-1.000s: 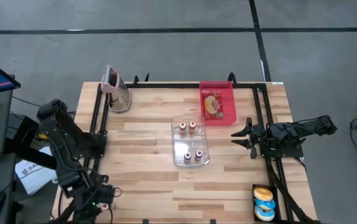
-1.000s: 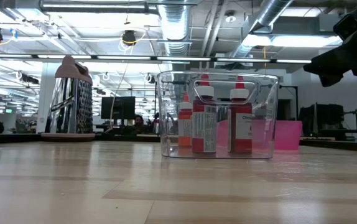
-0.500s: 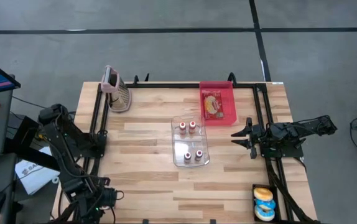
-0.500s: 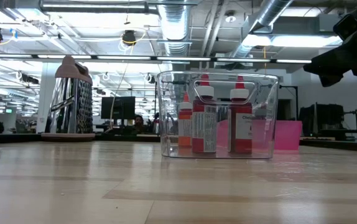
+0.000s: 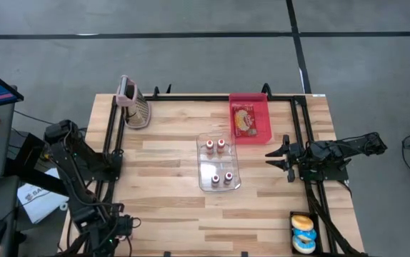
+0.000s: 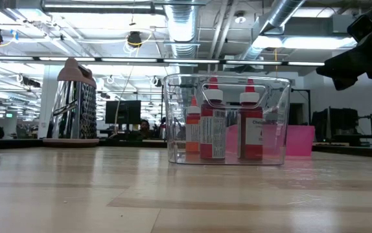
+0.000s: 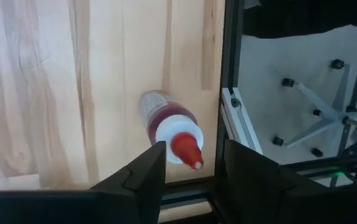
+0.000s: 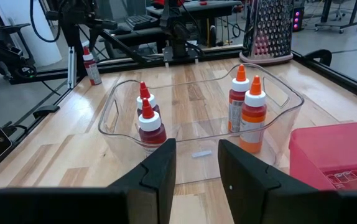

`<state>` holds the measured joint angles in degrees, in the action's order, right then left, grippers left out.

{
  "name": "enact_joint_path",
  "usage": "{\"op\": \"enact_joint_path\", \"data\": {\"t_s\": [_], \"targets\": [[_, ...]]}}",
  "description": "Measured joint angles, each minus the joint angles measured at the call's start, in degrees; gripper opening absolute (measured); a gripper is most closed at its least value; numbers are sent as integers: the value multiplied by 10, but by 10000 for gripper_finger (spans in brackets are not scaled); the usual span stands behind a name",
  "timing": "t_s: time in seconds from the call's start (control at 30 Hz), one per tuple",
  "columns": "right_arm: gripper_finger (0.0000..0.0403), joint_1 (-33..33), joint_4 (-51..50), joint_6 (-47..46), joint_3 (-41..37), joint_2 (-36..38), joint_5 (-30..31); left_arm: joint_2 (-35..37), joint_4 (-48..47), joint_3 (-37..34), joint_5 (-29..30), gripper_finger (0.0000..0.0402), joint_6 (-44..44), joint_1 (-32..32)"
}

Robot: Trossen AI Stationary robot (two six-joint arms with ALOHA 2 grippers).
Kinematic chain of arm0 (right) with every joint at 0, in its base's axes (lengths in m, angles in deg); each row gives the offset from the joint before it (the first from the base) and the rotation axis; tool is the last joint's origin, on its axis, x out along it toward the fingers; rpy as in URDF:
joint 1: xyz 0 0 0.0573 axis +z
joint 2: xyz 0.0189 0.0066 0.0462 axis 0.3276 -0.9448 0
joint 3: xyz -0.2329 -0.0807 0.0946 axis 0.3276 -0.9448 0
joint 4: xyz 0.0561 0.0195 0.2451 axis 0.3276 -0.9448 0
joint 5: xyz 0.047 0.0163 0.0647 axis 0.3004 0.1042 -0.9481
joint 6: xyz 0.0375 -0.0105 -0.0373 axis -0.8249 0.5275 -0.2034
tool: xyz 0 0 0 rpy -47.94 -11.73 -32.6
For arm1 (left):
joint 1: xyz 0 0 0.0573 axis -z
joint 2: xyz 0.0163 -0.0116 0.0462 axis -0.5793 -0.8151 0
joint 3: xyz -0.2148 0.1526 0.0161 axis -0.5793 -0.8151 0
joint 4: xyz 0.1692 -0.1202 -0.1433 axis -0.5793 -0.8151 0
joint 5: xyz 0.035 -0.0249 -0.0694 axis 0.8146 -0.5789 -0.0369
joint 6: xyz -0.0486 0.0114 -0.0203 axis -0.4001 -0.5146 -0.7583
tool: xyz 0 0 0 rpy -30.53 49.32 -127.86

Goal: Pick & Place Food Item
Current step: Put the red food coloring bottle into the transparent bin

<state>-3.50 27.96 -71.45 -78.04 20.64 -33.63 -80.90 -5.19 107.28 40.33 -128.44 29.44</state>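
Note:
A red sauce bottle (image 7: 166, 121) with a white cap and a red nozzle (image 7: 188, 149) stands upright on its base at the table's near left corner. It also shows far off in the right wrist view as the sauce bottle (image 8: 91, 67). My left gripper (image 7: 192, 149) hangs over it, pointing steeply down and open, one finger on each side of the cap. In the high view my left gripper (image 5: 118, 225) covers the bottle. My right gripper (image 8: 197, 163) waits open at the table's right side (image 5: 280, 153), facing the clear bin (image 8: 197, 118). My left gripper comes at the bottle's capped top (image 7: 166, 134) from above, one finger on each side of it. I cannot tell whether either finger touches the cap. The bottle stands on the table.
The clear bin (image 5: 219, 163) in the table's middle holds several sauce bottles. Behind it a pink tray (image 5: 251, 120) carries a food packet. A metal grater (image 5: 133, 106) stands far left, and a box with three doughnuts (image 5: 303, 232) near right. A black frame rail (image 7: 228, 93) runs close beside the bottle.
My left gripper has sunk a little over the bottle at the near left corner. The bottle has stayed in place.

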Motion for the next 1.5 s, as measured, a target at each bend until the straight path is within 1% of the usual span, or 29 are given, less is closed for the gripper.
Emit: {"op": "enact_joint_path", "data": {"t_s": [0.2, 0.3, 0.5, 0.7, 0.83, 0.93, 1.03, 1.13, 1.23, 1.33, 1.5], "targets": [[113, 0, 0, 0, 0, 0, 0, 0, 13, -15, 0, 158, -8, 0], [113, 0, 0, 0, 0, 0, 0, 0, 14, -15, 0, 151, -7, 0], [113, 0, 0, 0, 0, 0, 0, 0, 14, -15, 0, 115, -8, 0], [113, 0, 0, 0, 0, 0, 0, 0, 8, -14, 1, 64, -17, -1], [113, 0, 0, 0, 0, 0, 0, 2, -3, -13, 1, 27, -23, -14], [113, 0, 0, 0, 0, 0, 0, 2, -12, -12, 5, 27, -22, -30], [113, 0, 0, 0, 0, 0, 0, 9, -27, -14, 36, 26, 1, -51], [113, 0, 0, 0, 0, 0, 0, 22, -57, -15, 69, 26, 40, -90], [113, 0, 0, 0, 0, 0, 0, 39, -73, -15, 94, 26, 106, -144], [113, 0, 0, 0, 0, 0, 0, 58, -83, -15, 114, 26, 188, -212], [113, 0, 0, 0, 0, 0, 0, 85, -79, -15, 119, 26, 346, -346]]}}
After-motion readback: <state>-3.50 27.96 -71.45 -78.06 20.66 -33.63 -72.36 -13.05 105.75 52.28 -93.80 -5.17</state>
